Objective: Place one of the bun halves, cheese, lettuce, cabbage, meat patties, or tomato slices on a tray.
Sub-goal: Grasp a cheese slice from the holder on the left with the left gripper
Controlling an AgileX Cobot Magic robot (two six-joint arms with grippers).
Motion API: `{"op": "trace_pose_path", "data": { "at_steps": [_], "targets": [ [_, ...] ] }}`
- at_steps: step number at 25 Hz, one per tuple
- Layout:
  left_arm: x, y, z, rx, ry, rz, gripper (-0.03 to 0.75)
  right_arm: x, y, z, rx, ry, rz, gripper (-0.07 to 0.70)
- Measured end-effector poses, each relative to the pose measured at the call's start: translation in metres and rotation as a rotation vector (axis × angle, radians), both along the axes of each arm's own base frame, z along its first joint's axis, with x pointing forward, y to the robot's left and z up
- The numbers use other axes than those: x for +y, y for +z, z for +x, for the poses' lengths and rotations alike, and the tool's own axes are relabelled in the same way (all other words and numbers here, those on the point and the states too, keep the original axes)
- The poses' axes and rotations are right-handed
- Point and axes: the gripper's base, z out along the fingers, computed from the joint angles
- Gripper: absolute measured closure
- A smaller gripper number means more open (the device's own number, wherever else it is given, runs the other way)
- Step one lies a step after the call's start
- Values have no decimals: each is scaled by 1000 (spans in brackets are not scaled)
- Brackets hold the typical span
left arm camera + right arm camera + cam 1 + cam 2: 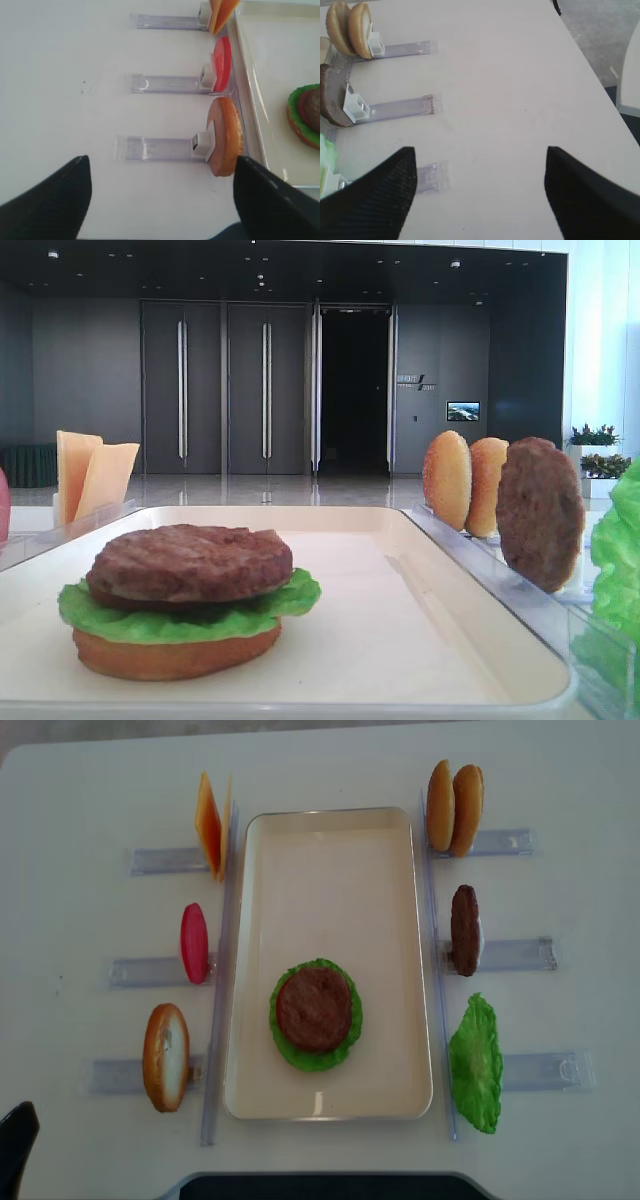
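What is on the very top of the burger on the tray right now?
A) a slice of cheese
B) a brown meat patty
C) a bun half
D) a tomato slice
B: the meat patty lies on top, over the green lettuce and a bun half on the tray; the cheese stands in its holder beside the tray.
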Motion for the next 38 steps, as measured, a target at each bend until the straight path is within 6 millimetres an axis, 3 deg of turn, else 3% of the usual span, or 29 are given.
{"op": "trace_pose_path", "data": {
  "at_steps": [6,10,17,29,38],
  "targets": [
    [2,33,24,106,-55,62,24,0,0,0,0,0,0,97],
    [4,54,52,186,-90,91,24,0,0,0,0,0,0,97],
    [10,72,111,336,-91,82,24,0,0,0,0,0,0,97],
    [24,85,239,496,-4,20,24,0,0,0,0,0,0,97],
    [32,62,327,606,20,-6,24,0,0,0,0,0,0,97]
  ]
}}
